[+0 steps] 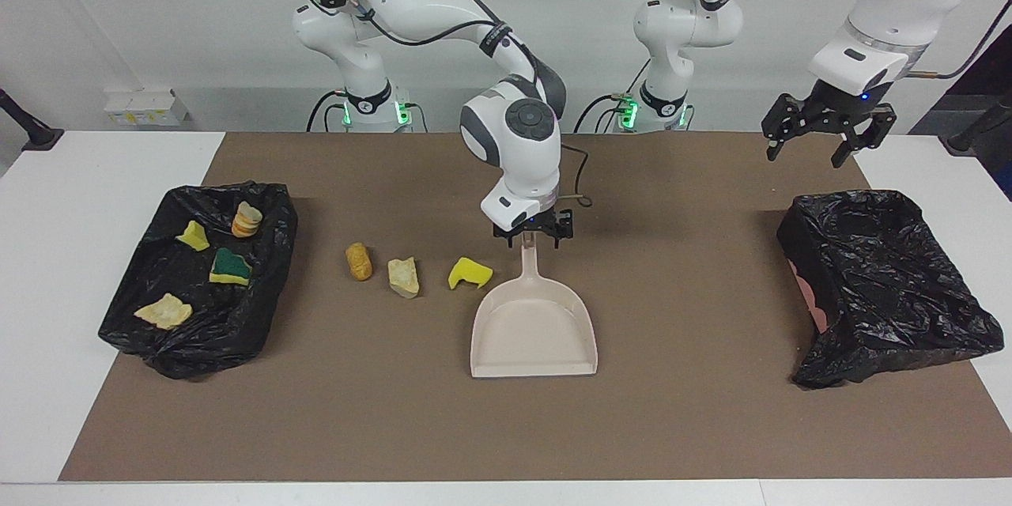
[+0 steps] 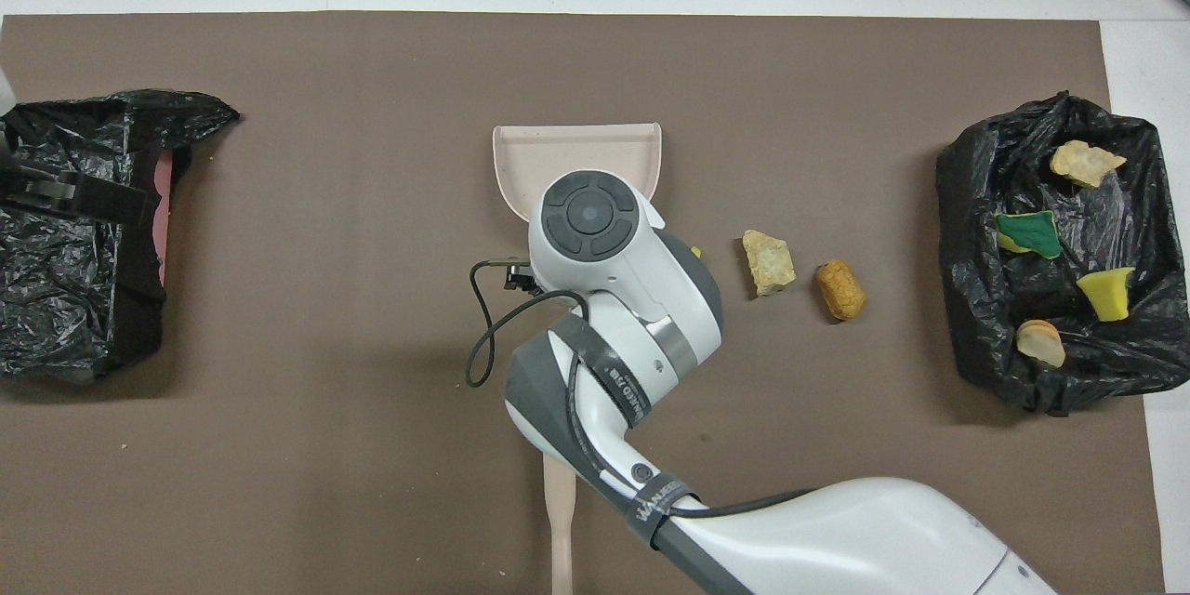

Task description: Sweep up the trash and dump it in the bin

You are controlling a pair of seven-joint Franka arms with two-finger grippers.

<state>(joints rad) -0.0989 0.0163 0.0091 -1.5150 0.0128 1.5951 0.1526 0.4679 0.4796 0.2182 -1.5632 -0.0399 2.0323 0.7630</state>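
Note:
My right gripper (image 1: 531, 241) is letting go of the handle of the beige dustpan (image 1: 534, 332), whose mouth points away from the robots. It is at the middle of the brown mat, also in the overhead view (image 2: 576, 158). Three trash pieces lie in a row beside the pan, toward the right arm's end: a yellow sponge chunk (image 1: 470, 273), a pale bread piece (image 1: 403, 277) (image 2: 768, 262) and a golden-brown piece (image 1: 358, 261) (image 2: 840, 289). Several more scraps lie in the black-bagged bin (image 1: 205, 340) (image 2: 958, 204) at that end. My left gripper (image 1: 826, 138) waits open.
A second black-bagged bin (image 1: 877, 285) (image 2: 74, 297) sits at the left arm's end, with the left gripper above its near edge. The beige brush (image 2: 560, 521) lies on the mat near the robots, hidden by the right arm in the facing view.

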